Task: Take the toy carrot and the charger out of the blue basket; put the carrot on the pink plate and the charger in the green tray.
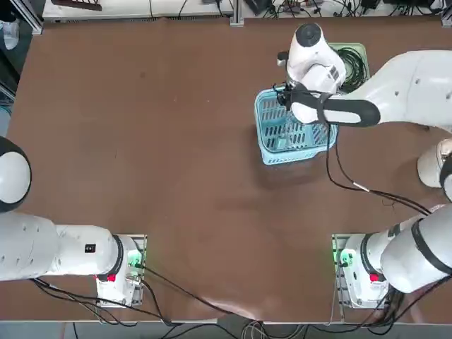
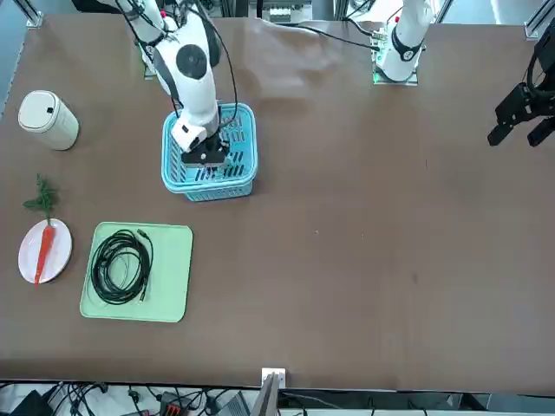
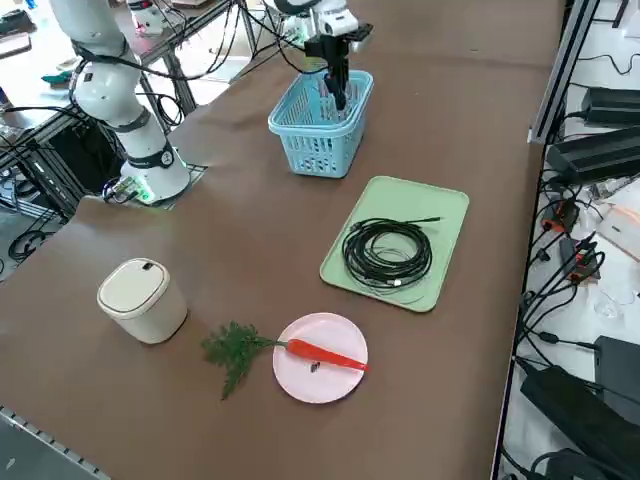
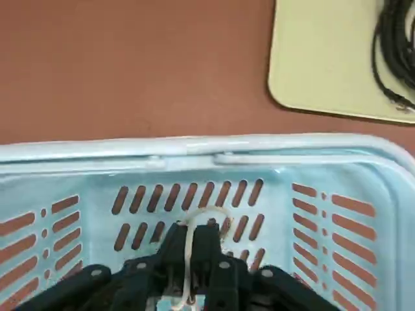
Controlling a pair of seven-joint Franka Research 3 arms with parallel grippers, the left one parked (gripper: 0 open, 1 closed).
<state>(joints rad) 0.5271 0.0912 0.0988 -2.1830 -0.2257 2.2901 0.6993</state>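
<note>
The charger's white cable (image 4: 189,259) is pinched between the jaws of the right gripper (image 4: 193,236), down inside the blue basket (image 3: 322,128), as its removal gets under way. The toy carrot (image 3: 318,352) lies across the pink plate (image 3: 300,384), leaves over its edge. Next should come a lift clear of the rim, then a carry to the green tray (image 3: 448,215). The right arm (image 2: 199,87) reaches over the basket, gripper pointing down.

The slim red-orange toy carrot (image 3: 320,352) lies across the round pink plate (image 3: 298,380), leaves past the rim; the charger's thin white cable (image 4: 188,259) is pinched by the right hand (image 4: 191,232) inside the light blue slotted basket (image 4: 155,194); the pale green tray (image 2: 173,286) lies flat.
</note>
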